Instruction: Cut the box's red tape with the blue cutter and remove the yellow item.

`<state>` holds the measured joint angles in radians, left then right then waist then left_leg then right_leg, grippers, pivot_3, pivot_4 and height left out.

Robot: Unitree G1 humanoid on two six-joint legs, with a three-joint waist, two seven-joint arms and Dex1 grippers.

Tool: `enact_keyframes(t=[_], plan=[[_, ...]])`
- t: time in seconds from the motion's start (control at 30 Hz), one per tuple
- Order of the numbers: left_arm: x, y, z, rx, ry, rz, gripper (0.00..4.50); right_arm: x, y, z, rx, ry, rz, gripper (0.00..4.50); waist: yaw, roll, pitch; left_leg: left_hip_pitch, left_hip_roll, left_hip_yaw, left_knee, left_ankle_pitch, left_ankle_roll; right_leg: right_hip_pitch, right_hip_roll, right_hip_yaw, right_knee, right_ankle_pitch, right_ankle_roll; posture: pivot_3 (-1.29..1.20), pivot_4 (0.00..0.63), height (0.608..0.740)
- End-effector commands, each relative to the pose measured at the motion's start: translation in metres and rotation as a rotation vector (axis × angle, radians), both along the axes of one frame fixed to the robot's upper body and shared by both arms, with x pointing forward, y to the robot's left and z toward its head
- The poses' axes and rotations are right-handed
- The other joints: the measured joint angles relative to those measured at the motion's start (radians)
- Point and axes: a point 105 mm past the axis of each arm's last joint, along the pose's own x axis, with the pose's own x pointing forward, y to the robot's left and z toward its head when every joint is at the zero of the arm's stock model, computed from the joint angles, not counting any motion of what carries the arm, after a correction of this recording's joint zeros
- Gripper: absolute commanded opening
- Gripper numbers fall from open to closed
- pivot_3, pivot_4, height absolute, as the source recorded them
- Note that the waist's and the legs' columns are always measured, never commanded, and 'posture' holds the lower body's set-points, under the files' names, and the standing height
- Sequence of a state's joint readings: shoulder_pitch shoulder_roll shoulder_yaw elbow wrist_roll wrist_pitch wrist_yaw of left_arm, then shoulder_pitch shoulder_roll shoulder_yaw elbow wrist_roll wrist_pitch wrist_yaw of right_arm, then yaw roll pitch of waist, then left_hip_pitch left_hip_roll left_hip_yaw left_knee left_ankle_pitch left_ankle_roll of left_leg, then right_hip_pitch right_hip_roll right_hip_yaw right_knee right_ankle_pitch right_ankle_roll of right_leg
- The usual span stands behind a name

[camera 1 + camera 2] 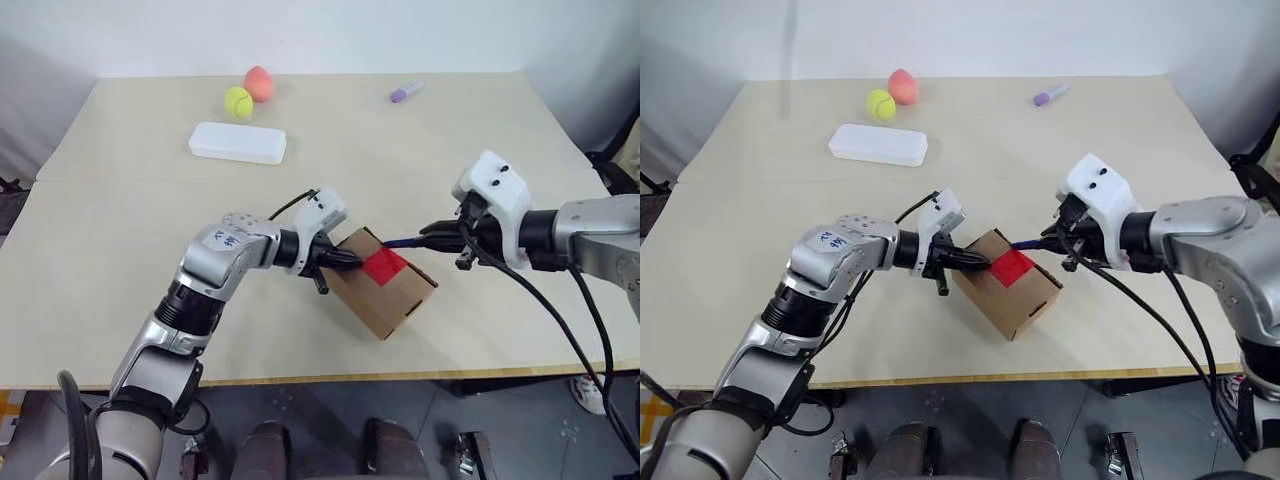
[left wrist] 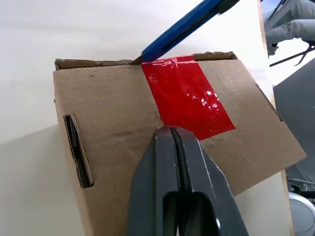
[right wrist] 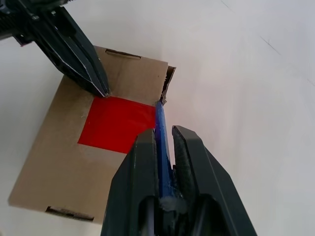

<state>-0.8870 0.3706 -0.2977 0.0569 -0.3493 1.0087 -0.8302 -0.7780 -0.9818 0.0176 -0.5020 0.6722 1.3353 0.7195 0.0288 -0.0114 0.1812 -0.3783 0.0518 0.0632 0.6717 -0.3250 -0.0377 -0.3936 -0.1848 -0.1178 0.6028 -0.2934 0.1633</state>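
On desk, near front edge: box point(image 1: 382, 284) with red tape point(image 2: 188, 96) | left hand point(image 1: 345, 257) clenched empty, pressing lid | right hand point(image 3: 164, 142) grasping blue cutter point(image 3: 161, 129), tip seemingly at flap edge | step: cutting | next: draw blade along seam.

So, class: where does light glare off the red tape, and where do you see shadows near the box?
Left wrist view: white highlights sit on the wrinkled red tape, so it reads glossy there, and a soft shadow lies on the table beside the box. Right wrist view: the tape looks flat, without glare. Left eye view: a faint shadow lies on the table beside the box.
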Motion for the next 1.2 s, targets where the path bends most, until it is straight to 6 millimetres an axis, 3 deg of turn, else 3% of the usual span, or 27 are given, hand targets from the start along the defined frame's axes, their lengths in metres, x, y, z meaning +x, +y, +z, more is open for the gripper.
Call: enact_keyframes(t=[0.03,0.27,0.63,0.8,1.2], plan=[[0.005,0.007,-0.024,0.113,0.065,0.075,0.03,-0.007,-0.002,0.008,-0.008,0.043,0.005,0.16,0.000,0.000,0.000,0.000,0.000,0.000,0.001,0.000,0.000,0.000,0.000,0.000,0.000,0.000,0.000,0.00,0.150,0.740],[0.002,0.003,-0.026,0.123,0.080,0.079,0.03,-0.018,-0.008,-0.002,-0.041,0.138,0.007,0.16,0.004,0.000,0.000,0.000,0.000,0.000,0.002,-0.001,0.001,0.001,0.000,0.000,0.001,0.000,0.000,0.00,0.150,0.740],[0.004,0.003,-0.026,0.120,0.078,0.108,0.03,-0.006,-0.002,-0.018,-0.001,0.150,-0.011,0.16,0.002,-0.003,-0.003,0.000,0.000,0.000,0.005,-0.001,0.001,0.001,0.000,0.001,0.002,0.000,0.000,0.00,0.150,0.740],[0.003,0.005,-0.027,0.126,0.082,0.115,0.03,-0.010,-0.004,-0.018,-0.011,0.159,-0.011,0.16,-0.002,-0.003,-0.003,0.001,0.000,0.000,0.007,-0.001,0.001,0.002,0.000,0.002,0.004,0.000,0.000,0.00,0.150,0.740],[0.003,0.005,-0.031,0.138,0.090,0.122,0.03,-0.030,-0.032,-0.014,-0.088,0.193,-0.048,0.16,-0.003,-0.003,-0.003,0.001,0.000,0.000,0.007,-0.002,0.002,0.002,0.000,0.002,0.002,0.000,0.000,0.00,0.150,0.740]])
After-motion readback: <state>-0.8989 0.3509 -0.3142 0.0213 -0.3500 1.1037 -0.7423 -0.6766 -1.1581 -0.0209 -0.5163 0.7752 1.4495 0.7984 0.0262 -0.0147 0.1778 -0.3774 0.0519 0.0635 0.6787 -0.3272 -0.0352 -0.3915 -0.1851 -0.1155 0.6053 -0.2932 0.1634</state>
